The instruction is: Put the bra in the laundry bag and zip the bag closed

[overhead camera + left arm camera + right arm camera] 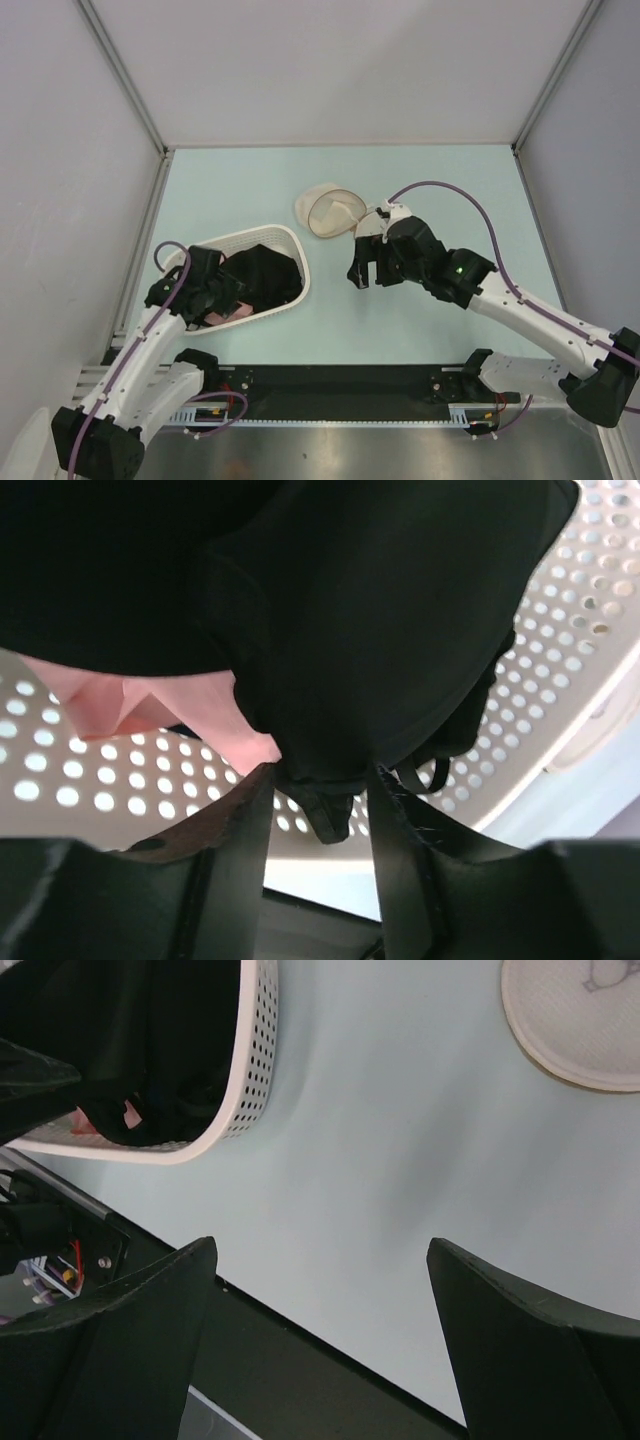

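Note:
The black bra point(262, 275) lies in the white perforated basket point(250, 236) with its thin straps hanging down. My left gripper point(224, 294) is inside the basket's left end. In the left wrist view the left gripper point(320, 770) has its jaws half closed, with the bra's point(380, 630) lower edge between the tips. The cream mesh laundry bag point(330, 210) lies open on the table behind the basket and also shows in the right wrist view point(575, 1020). My right gripper point(365, 275) is open and empty point(320, 1245), above the table just right of the basket and in front of the bag.
A pink garment point(170, 705) lies under the bra in the basket, beside more dark cloth point(90, 570). The basket's holed wall point(590, 600) rises close round my left fingers. The black rail point(340, 378) runs along the table's near edge.

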Robot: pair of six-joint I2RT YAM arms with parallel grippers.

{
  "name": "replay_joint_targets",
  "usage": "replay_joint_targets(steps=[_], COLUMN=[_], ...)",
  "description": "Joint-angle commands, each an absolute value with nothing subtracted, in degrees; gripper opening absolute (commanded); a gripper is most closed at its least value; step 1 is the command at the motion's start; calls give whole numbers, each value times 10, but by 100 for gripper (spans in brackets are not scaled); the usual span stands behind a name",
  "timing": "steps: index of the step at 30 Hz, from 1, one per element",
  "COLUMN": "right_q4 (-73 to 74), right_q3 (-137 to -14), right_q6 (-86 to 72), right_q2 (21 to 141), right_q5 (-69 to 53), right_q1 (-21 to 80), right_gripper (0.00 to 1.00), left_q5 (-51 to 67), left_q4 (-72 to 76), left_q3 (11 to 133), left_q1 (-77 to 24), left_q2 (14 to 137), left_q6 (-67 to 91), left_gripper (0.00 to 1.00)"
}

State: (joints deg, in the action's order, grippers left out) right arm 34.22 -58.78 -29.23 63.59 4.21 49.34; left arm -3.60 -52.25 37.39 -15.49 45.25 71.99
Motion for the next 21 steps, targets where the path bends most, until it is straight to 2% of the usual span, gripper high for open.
replay_joint_targets(steps=[1,2,6,7,8,9,13,21], right_q4=[337,337,366,380,384,388,404,415], right_q3=[-585,-575,-574,-576,-578,-581,-586,-592], right_q6=[-344,-348,-344,-342,-336,-331,-321,-266], right_q2=[602,586,555,549,544,535,523,526], right_q5=[76,83,113,126,130,132,135,104], right_q1=[497,497,497,497,497,498,495,483], right_gripper=[92,92,92,92,92,92,93,93], left_q5=[-51,-61,-114,-128,-134,-139,-120,23], left_q4=[-472,-469,-469,-471,-471,-470,-428,-317], left_q3=[368,373,388,391,398,402,432,547], left_q1=[-140,-138,-134,-133,-133,-133,-133,-133], left_q2=[459,454,439,438,436,432,407,336], left_q6=[712,708,684,674,667,659,539,333], left_gripper=[44,39,29,23,6,0,0,0])
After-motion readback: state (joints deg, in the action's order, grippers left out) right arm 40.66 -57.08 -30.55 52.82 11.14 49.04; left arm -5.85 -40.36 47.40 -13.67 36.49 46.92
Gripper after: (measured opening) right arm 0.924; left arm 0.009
